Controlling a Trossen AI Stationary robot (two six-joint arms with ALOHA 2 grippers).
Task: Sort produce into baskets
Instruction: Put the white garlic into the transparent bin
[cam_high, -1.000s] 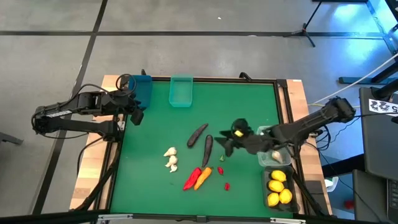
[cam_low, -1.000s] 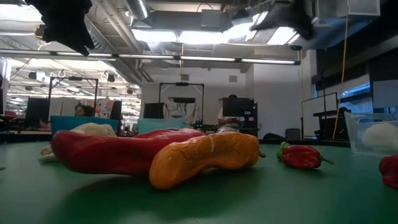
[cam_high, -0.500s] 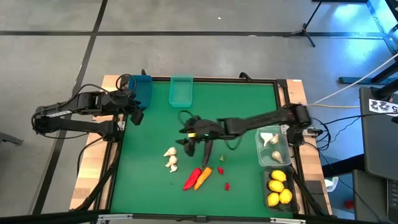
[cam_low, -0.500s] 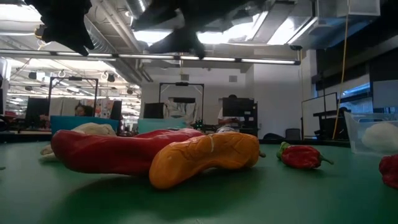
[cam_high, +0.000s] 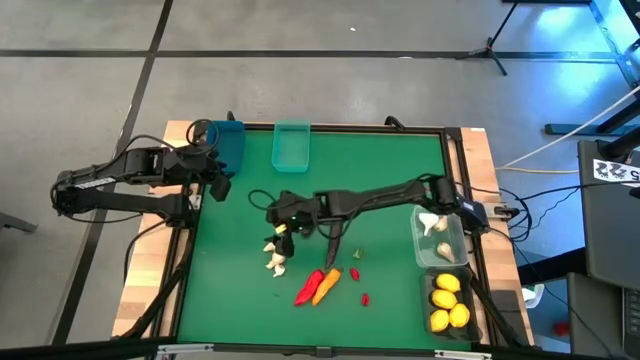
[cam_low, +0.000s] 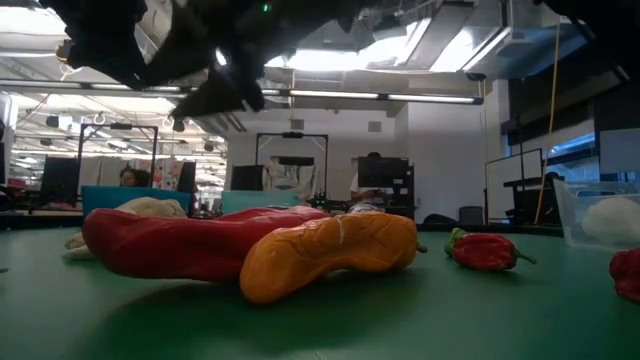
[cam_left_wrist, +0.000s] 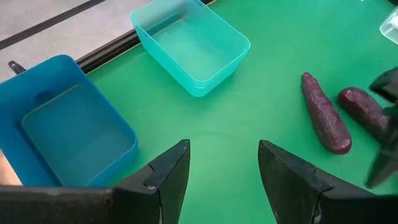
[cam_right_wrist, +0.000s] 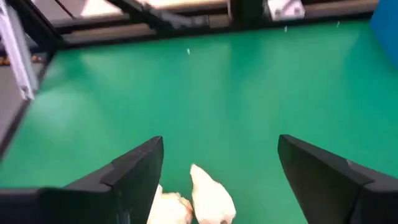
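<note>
Right gripper (cam_high: 283, 224) hovers spread, empty, above garlic bulbs (cam_high: 275, 257). Left gripper (cam_left_wrist: 222, 163) waits near blue bin (cam_high: 229, 143), fingers parted, empty.

The right gripper (cam_high: 283, 222) is no longer over the clear bin (cam_high: 441, 238) at the table's right side, where it hung a second ago; the right arm now stretches across the mat and the gripper sits above the garlic bulbs (cam_high: 274, 256) left of centre, beyond the eggplants (cam_high: 333, 238) it was crossing half a second ago. Its fingers (cam_right_wrist: 130, 174) stand wider apart than before, with two bulbs showing between them in the right wrist view. In the low view its dark bulk has slid from upper right to upper left.
</note>
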